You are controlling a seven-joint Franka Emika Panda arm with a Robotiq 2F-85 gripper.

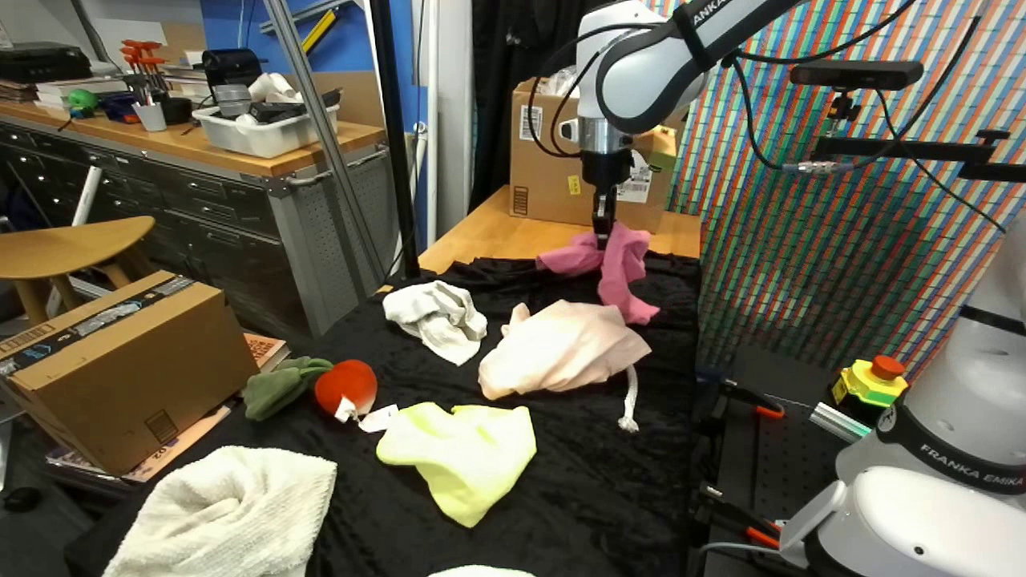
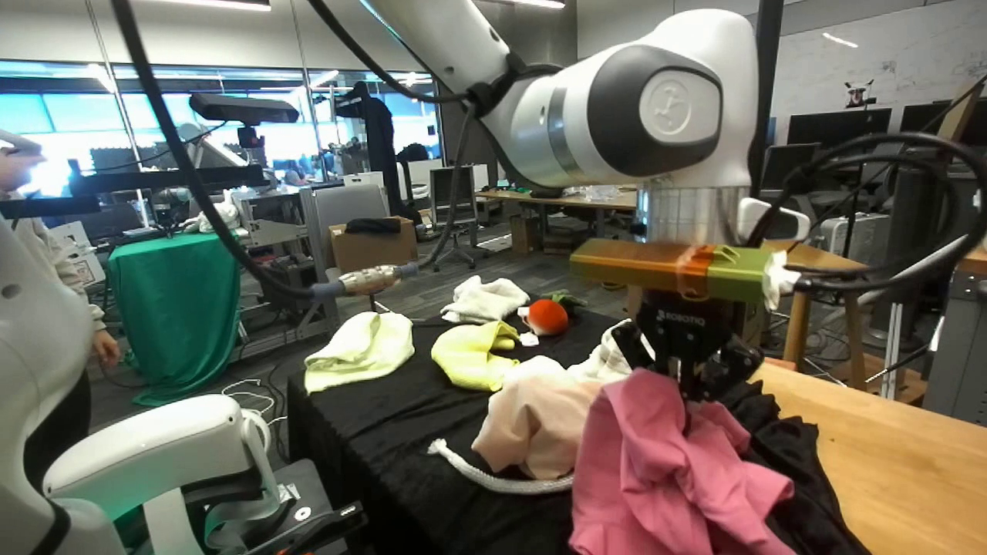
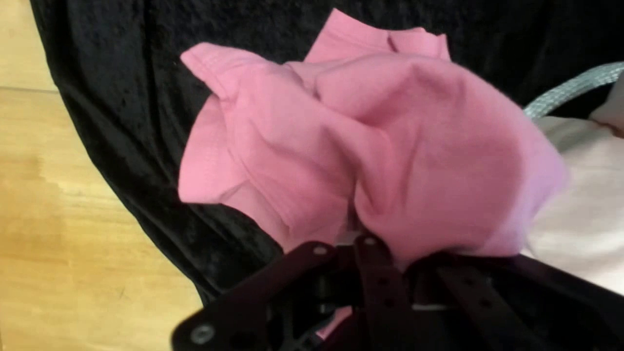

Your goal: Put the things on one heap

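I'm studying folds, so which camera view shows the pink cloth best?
The wrist view: it looks down on the pink cloth from close up, though partly covered. Both exterior views show it at a slant, bunched at the gripper.

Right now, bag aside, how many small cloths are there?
5: pink cloth at the gripper, white cloth beside the bag, central yellow cloth, white towel and pale towel beyond it. More may hide.

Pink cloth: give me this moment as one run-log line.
hand: closed on pink cloth | lift: cannot tell | peach bundle, yellow cloth: lying on black cover | heap: not yet made
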